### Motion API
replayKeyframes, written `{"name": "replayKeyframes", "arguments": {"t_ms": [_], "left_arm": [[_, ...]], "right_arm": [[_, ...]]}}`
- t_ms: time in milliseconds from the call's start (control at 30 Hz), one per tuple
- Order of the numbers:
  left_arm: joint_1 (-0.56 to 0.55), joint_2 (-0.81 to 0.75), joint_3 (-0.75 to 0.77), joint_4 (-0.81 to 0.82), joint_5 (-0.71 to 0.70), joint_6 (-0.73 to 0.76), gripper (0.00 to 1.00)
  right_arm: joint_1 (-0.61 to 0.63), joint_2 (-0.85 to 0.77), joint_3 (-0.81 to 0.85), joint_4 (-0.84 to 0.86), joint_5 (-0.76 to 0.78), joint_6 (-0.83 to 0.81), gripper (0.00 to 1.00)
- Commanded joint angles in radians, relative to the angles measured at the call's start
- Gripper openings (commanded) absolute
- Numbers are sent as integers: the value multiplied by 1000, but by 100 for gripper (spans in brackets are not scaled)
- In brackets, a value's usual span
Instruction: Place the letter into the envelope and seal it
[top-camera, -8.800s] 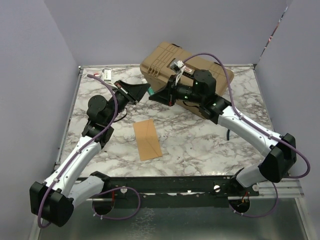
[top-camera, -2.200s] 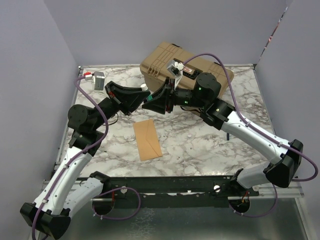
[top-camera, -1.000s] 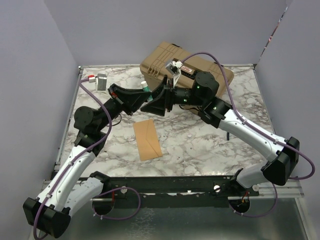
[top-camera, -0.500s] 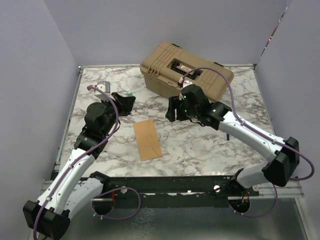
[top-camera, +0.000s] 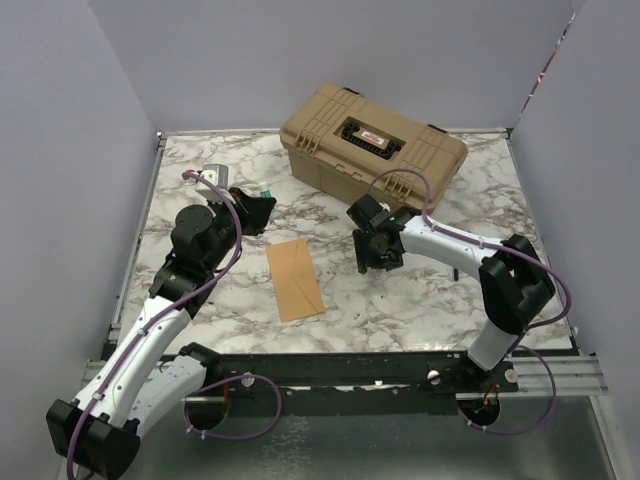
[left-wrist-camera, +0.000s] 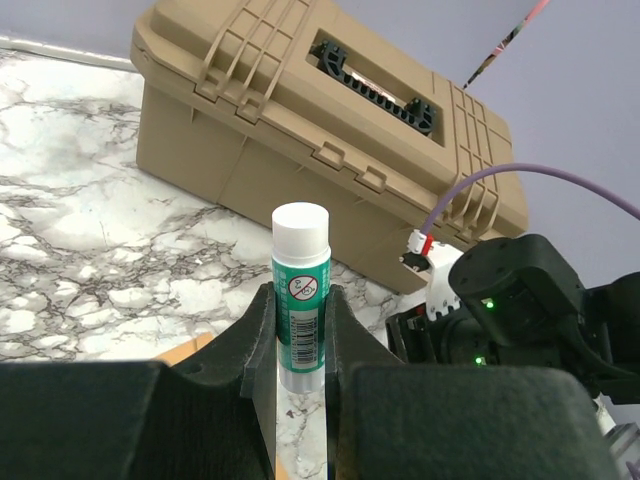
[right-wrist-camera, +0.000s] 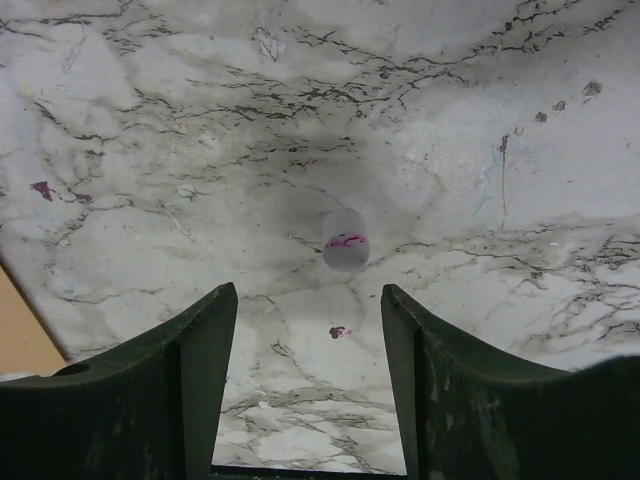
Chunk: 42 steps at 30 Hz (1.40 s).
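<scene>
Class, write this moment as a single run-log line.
left gripper: shut on glue stick | right gripper: open over small white cap | envelope: lying flat, untouched

Tan case (top-camera: 372, 146), glue stick (left-wrist-camera: 301, 290), white cap (right-wrist-camera: 346, 240)

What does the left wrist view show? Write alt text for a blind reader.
The left gripper clamps an upright green glue stick with a white top. Behind it, a closed tan plastic toolbox sits on the white marble table, with the black right arm at lower right.
</scene>
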Motion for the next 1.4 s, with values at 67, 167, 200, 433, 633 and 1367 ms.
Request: {"name": "replayKeyframes", "arguments": {"t_ms": [67,167,200,433,633,1367], "left_arm": [[0,-3,-16,2,34,5,0],[1,0,-12,2,37,6,0],[0,1,-11,2,38,6,0],[0,-3,-11,2,39,6,0],[0,1,-11,1,37,6,0],[0,-2,-11,2,43,-2,0]], "right_arm": [[-5,40,-24,46,28,20,61],[-10,54,-24,61,45,18,59],[-12,58,-28,67,47,18,59],[-31,77,-39,92,40,11,47],[-39,79,-44,103,33,7,38],[-51,79,-40,122,-27,-16,15]]}}
